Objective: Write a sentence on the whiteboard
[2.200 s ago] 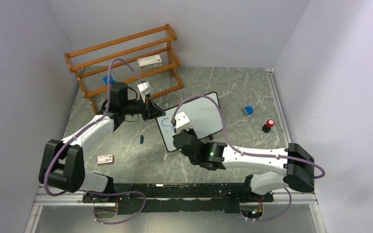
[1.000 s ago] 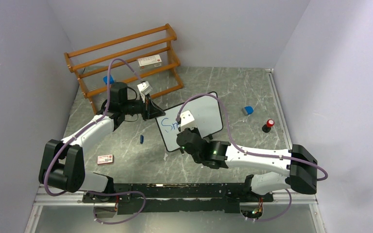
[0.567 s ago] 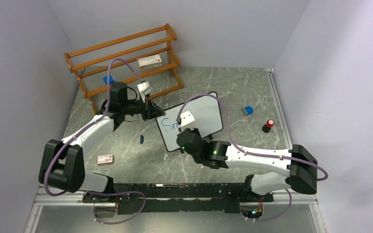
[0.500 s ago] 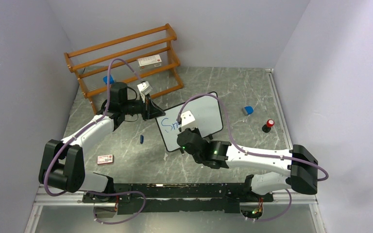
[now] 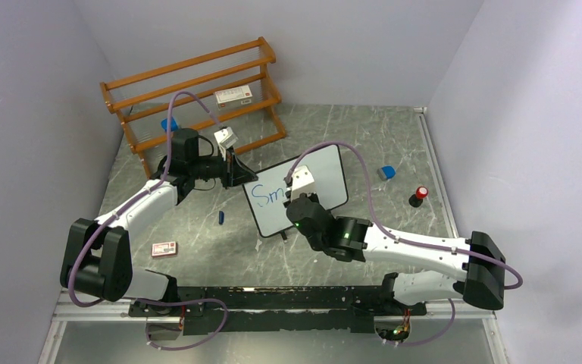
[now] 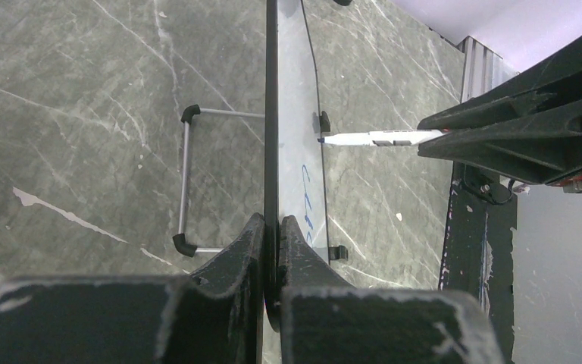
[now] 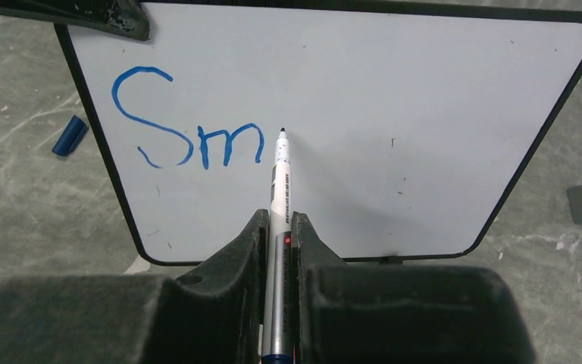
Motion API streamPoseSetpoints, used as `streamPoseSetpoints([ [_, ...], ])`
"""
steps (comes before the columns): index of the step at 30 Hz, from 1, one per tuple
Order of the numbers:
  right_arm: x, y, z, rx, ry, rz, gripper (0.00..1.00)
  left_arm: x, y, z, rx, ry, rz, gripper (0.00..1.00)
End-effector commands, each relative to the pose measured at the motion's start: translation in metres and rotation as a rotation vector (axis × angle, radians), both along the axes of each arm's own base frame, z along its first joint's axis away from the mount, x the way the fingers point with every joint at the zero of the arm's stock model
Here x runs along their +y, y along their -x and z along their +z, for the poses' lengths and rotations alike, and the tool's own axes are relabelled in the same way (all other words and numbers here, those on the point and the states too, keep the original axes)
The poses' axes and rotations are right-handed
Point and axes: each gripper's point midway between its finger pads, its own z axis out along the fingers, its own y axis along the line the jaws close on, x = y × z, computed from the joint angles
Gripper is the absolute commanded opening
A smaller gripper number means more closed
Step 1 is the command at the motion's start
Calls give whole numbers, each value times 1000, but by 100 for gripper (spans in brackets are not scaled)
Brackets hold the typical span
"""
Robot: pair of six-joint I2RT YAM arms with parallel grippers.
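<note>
We show the whiteboard [image 5: 327,176] standing propped near the middle of the bench [image 5: 379,220], its face turned toward the arms. The left hand [image 6: 272,224] is clamped on the board's thin black frame at the upper left corner, 1 finger on each side of the edge. The right hand [image 7: 277,220] is closed around a white marker [image 7: 279,189] that points up at the board. Its tip hovers a little off the white surface just right of the last letter. Of the sentence [image 7: 203,152], we read only 2 blue letters, "Sm", set in the upper left part of the board. In the left wrist view, we see the board edge-on, with a wire stand [image 6: 185,182] behind it. A blue marker cap [image 5: 221,218] lies on the bench left of the board, apart from it. A wooden rack [image 5: 197,83] stands at the far left.
</note>
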Motion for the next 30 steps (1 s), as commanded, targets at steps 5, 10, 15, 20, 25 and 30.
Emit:
streamPoseSetpoints([
  [5,5,-11,6,-23,-37,-12,0,2,-1,5,-57,-8,-21,5],
  [10,9,-14,4,-16,-37,-6,0,2,-1,5,-56,-8,-23,5],
  [15,13,-15,0,-3,-43,10,0,2,0,5,-57,-7,-25,5],
  [20,10,-17,-7,14,-25,-3,0,2,0,6,-61,-6,-27,5],
  [25,5,-16,-8,22,-25,-13,0,2,-1,6,-59,-10,-22,5],
  [30,-4,-13,-4,16,-38,-21,0,3,-2,5,-57,-17,-12,5],
])
